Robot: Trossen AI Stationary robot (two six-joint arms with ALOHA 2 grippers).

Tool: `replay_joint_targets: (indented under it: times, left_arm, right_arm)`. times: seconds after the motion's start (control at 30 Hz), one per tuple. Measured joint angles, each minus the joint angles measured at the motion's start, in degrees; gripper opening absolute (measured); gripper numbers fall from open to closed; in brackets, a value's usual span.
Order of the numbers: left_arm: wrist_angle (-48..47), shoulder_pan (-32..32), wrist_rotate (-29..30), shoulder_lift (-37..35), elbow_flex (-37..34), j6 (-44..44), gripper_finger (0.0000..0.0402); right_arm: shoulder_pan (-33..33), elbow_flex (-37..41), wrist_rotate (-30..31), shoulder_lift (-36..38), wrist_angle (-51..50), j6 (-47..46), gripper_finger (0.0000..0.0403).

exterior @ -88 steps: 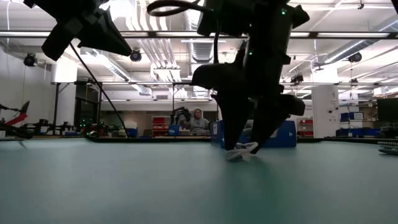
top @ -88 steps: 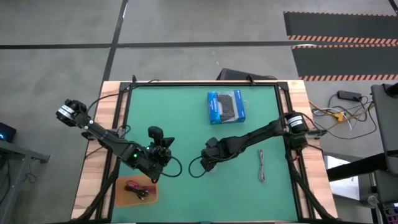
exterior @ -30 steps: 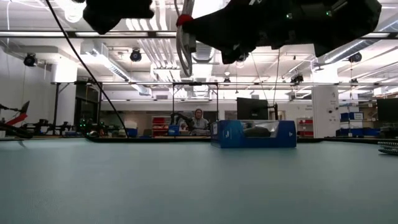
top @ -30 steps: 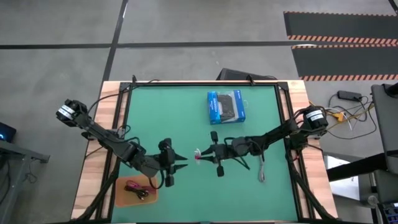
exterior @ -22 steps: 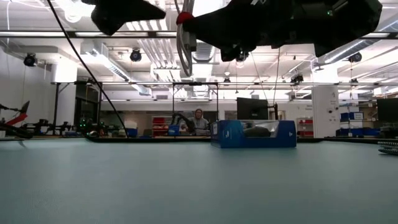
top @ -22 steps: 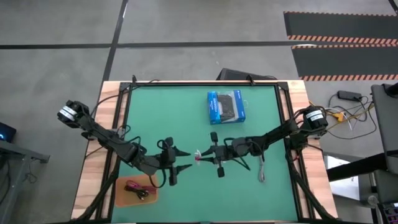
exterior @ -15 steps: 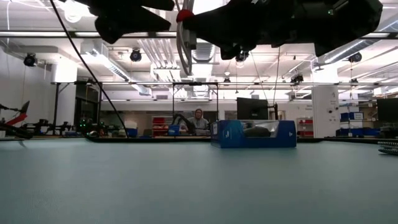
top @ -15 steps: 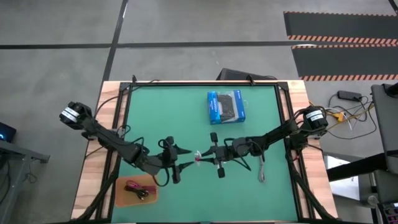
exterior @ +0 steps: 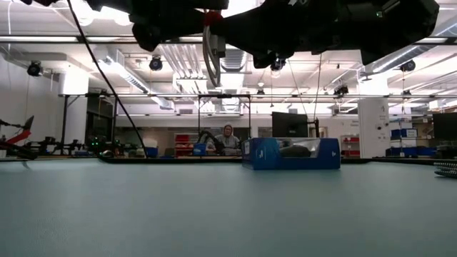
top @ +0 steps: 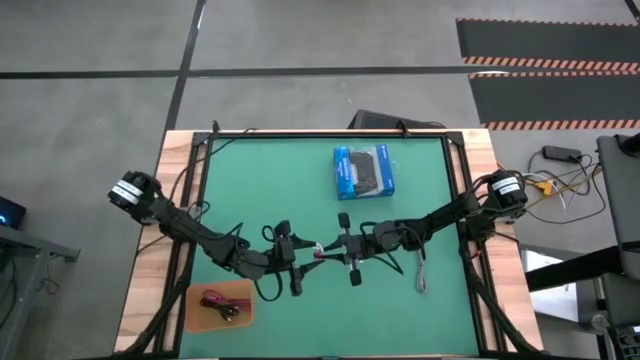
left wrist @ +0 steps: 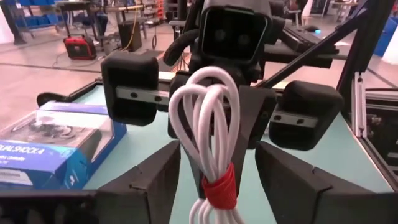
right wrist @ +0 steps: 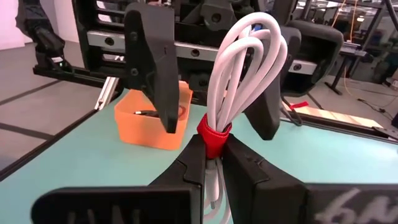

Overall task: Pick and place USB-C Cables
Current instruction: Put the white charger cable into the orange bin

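Note:
A white coiled cable (right wrist: 239,81) bound by a red tie is held up over the middle of the green table (top: 250,190), with my right gripper (right wrist: 213,155) shut on it. My left gripper (left wrist: 217,152) faces it from the table's left and is open. Its two fingers (right wrist: 155,68) stand on either side of the cable's loops (left wrist: 208,118) and are not seen touching them. In the high view the two grippers meet at the cable (top: 318,250). A grey cable (top: 421,268) lies on the table at the right. An orange tray (top: 218,305) at the near left holds a red and a black cable. My right gripper pinches the white cable at its red tie (right wrist: 212,138) between its two fingers. The fingers come about level from the table's right. The loops (right wrist: 249,56) stick out past the fingertips toward the left gripper. The cable is lifted clear of the table (exterior: 212,57).
A blue-and-black box (top: 363,171) stands at the table's far middle and also shows in the low view (exterior: 289,153). Wooden borders and black frame rails (top: 458,200) edge the table. People and shelves show in the room beyond.
My left gripper has moved toward the table's right edge, up to the white cable, and its fingers now stand on either side of the loops. The cable has been lifted off the table by my right gripper.

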State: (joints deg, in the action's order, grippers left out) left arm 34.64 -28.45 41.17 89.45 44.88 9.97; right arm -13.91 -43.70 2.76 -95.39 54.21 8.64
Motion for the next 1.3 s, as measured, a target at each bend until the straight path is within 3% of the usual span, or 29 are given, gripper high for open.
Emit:
replay_joint_targets:
  times: [0.13, 0.43, 0.73, 0.9, 1.1, 1.3]
  left_arm:
    - [0.89, 0.00, 0.05, 0.26, -0.02, -1.32, 0.0152]
    - [0.91, 0.11, -0.04, 0.22, -0.02, -1.34, 0.0014]
    - [0.85, 0.11, 0.07, 0.20, 0.07, -1.39, 0.0014]
    - [0.32, -0.50, -0.38, -0.42, 0.09, -1.41, 0.0013]
    - [-3.20, -1.79, -1.98, -2.21, 0.96, -1.41, 0.0012]
    - [-12.50, -1.95, -9.97, -2.36, 6.56, -0.55, 0.0012]
  right_arm:
    - [0.00, 0.00, -0.01, -0.02, -0.17, 0.00, 0.0024]
    - [0.02, 0.00, 0.24, -0.02, -0.41, -0.90, 0.0032]
    - [0.02, 0.00, 0.23, 0.46, -0.77, -4.30, 0.0145]
    - [0.02, 0.00, 0.25, 4.88, -6.93, -6.58, 0.0191]
    - [0.04, -0.02, 0.24, 14.27, -22.59, -9.07, 0.0208]
    - [0.07, -0.02, 1.26, 23.47, -32.51, -8.56, 0.0202]
